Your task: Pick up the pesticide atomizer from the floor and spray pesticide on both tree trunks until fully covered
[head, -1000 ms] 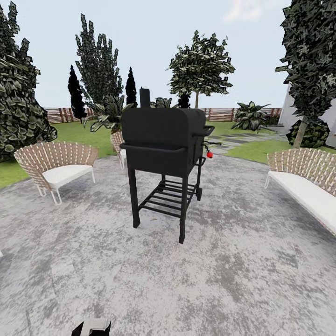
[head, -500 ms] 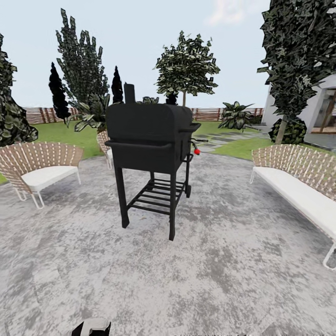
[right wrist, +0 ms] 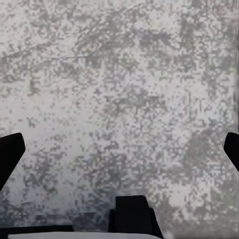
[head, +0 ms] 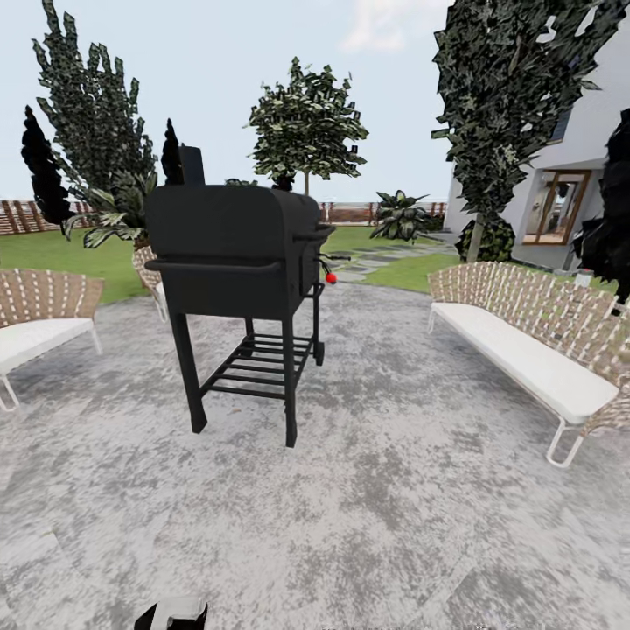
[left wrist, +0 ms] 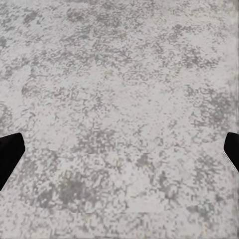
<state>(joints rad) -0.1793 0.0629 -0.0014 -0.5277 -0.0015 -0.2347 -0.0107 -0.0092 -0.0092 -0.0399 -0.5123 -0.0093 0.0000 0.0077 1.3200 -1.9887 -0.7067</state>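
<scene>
Both tools, left tool (left wrist: pixel 119 149) and right tool (right wrist: pixel 119 149), hang spread wide over mottled grey stone paving (head: pixel 394 507); black barbecue grill (head: pixel 232 254) stands ahead.

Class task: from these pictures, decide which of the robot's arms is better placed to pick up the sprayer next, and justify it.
Neither yet. Both the left gripper and right gripper hang open over bare grey paving, holding nothing. No sprayer can be made out; the black grill stands ahead, so the choice stays open.

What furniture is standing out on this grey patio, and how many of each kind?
Black barbecue grill: 1
Woven sofa with white cushion: 1
Woven chairs: 2, one at the left edge, one partly hidden behind the grill
Total: 4
</scene>
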